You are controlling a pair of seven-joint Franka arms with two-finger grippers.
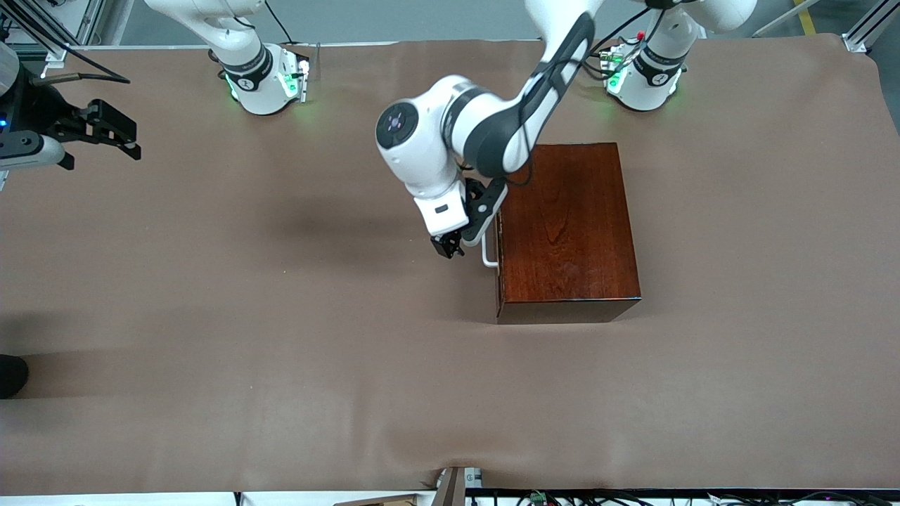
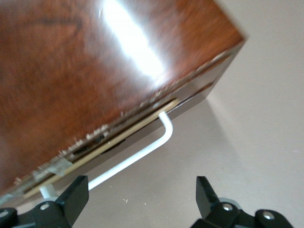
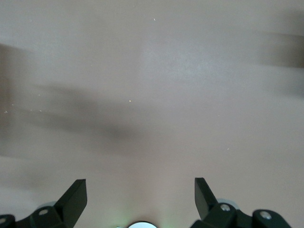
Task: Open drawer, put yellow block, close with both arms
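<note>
Drawer front of dark wood with a white U-shaped bar handle [image 1: 490,247] sits shut, or nearly so, in the glossy reddish-brown wooden box [image 1: 568,228], which stands toward the left arm's end of the table – only a thin pale strip of the tray edge shows along the seam in the left wrist view. Whether opening, loading and closing all remain or are already finished is not clear from that alone. The small yellow block cannot be found in any view, so where it lies cannot be told. The left gripper [image 1: 451,245], black and two-fingered on a white jointed arm, hangs just beside the handle with its fingers spread and nothing between them; in its own wrist view the thin round bar [image 2: 142,154] runs close to one fingertip, though contact cannot be confirmed. The right gripper [image 1: 111,130] waits over the right arm's end of the table, fingers spread wide over bare cloth. The box top is polished, mirror-bright with visible grain – the brown table covering [image 1: 281,316] is matte, soft and faintly wrinkled.
</note>
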